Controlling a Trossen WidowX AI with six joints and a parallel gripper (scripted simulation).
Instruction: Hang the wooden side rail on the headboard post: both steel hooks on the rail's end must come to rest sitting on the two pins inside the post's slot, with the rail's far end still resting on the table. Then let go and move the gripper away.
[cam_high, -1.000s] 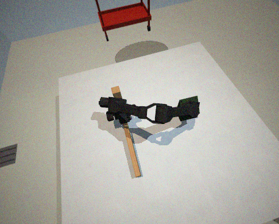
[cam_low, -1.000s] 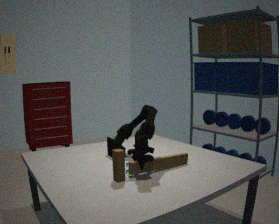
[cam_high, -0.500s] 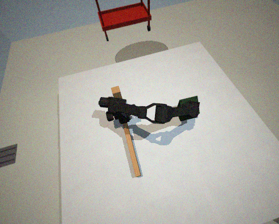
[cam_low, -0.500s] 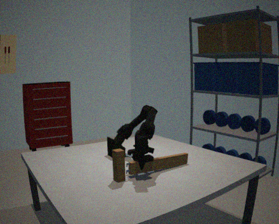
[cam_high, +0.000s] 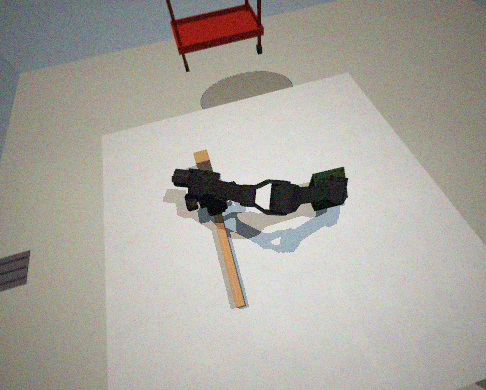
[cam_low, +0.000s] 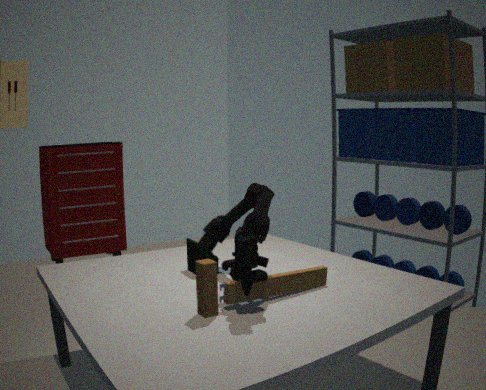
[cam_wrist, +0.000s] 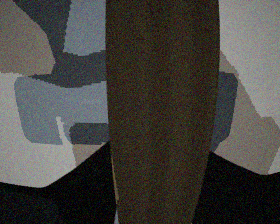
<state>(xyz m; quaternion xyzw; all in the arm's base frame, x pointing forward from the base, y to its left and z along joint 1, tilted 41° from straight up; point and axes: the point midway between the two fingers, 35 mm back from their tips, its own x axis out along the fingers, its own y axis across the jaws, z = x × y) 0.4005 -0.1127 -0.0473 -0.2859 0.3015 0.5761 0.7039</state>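
blue-grey walls back a pale counter. a metal shelf rack stands at two o'clock in the exterior view, a red drawer cabinet at ten. from above, the wooden rail runs towards five o'clock from the tool, which pinches it near its hooked end; the upright post lies at eleven. the steel hooks sit just beside the post.
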